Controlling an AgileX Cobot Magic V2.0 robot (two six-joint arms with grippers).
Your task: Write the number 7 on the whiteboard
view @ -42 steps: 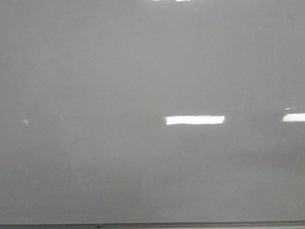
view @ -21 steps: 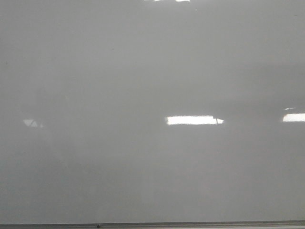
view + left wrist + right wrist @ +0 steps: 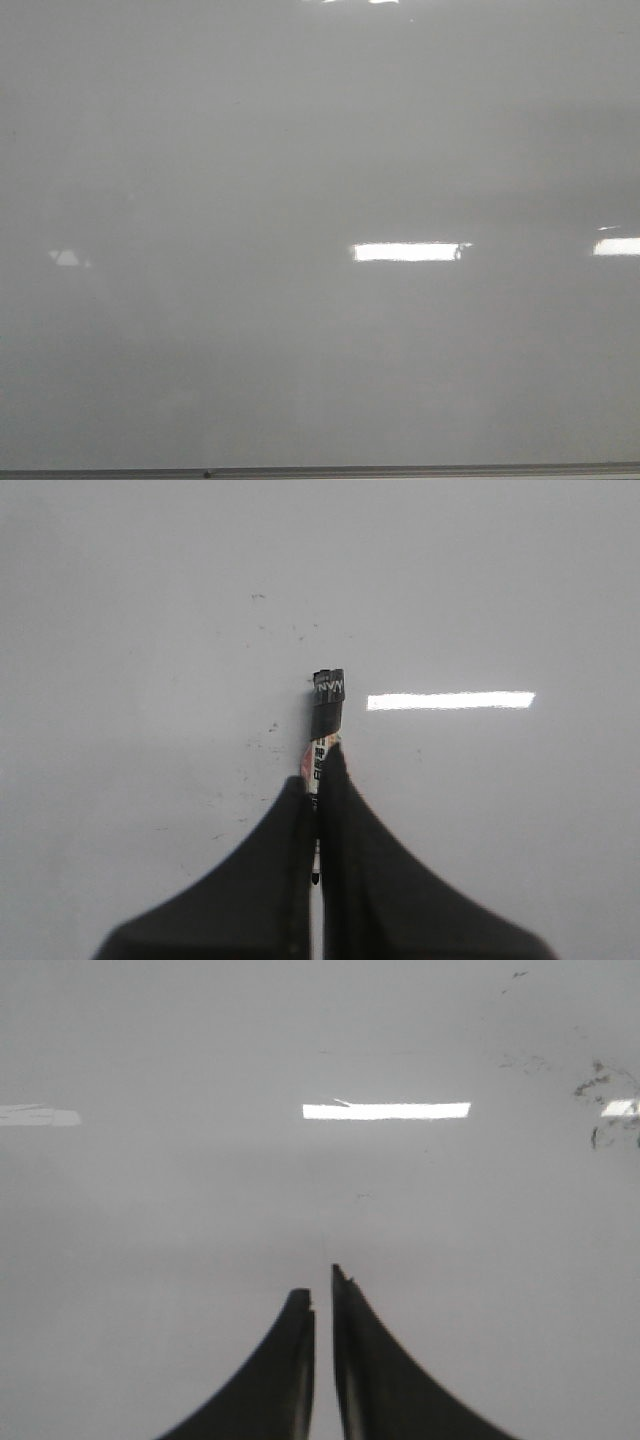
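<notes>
The whiteboard (image 3: 300,150) fills the front view as a glossy pale grey surface, and no black line of the number 7 shows on it in any view. Neither gripper is in the front view. In the left wrist view my left gripper (image 3: 318,770) is shut on a marker (image 3: 327,705). The marker's black end sticks out past the fingertips towards the whiteboard (image 3: 150,630). In the right wrist view my right gripper (image 3: 318,1282) is shut and empty, with only a thin slit between the jaws, facing the whiteboard (image 3: 150,1210).
A thin metal edge strip (image 3: 400,470) runs along the board's bottom. Bright rectangular light reflections (image 3: 408,252) lie on the board. Small black specks (image 3: 275,630) show near the marker, and dark smudges (image 3: 600,1090) show off to one side in the right wrist view.
Only the reflections have shifted slightly: the small pale patch at the left has grown and the bright bar has moved a little to the right.
</notes>
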